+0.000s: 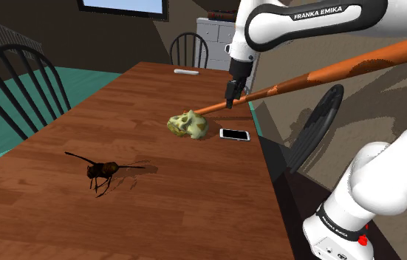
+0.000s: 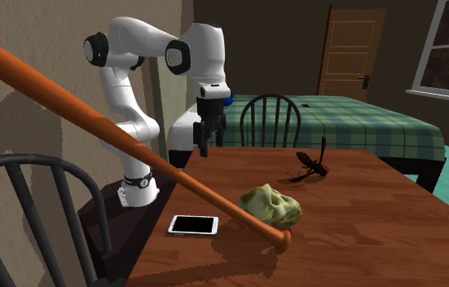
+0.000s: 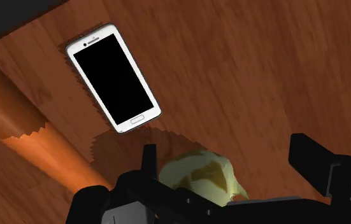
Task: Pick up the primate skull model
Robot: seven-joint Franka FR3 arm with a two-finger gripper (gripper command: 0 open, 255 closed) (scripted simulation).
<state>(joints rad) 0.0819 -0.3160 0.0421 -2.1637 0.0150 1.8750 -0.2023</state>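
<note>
Hand: my gripper [image 1: 231, 103] hangs over the table [image 1: 157, 214] with its fingers pointing down. It is up in the air above the spot where the skull and phone lie.
Fingers: spread wide in the wrist view, clasping nothing. The skull shows low between them, closer to one finger [image 3: 147, 159], and I see no contact.
Skull: a pale yellow-green skull [image 1: 187, 124] lying on the wood near the table edge that faces the stand, about midway along that edge.
Phone: a white phone [image 1: 234, 134], black screen up, flat on the table just beside the skull, between it and that edge.
Bat: an orange-brown bat [image 1: 327, 70], tilted, with its thick end high out past the table's side and its thin end down by the skull. In the second exterior view the handle runs between phone and skull and the knob rests on the wood. I can't tell whether it touches the skull.
Wasp: a dark wasp [image 1: 102, 171] standing on the table, well apart from the skull, toward the shoulder view's lower left.
Far end: a small flat white thing [image 1: 187, 72] that I can't make out.
Chairs: a dark spindle-back chair [image 1: 21, 81] at the shoulder view's left.
Room: a green plaid bed [image 2: 361, 114] and a brown door [image 2: 351, 53] behind the table.
</note>
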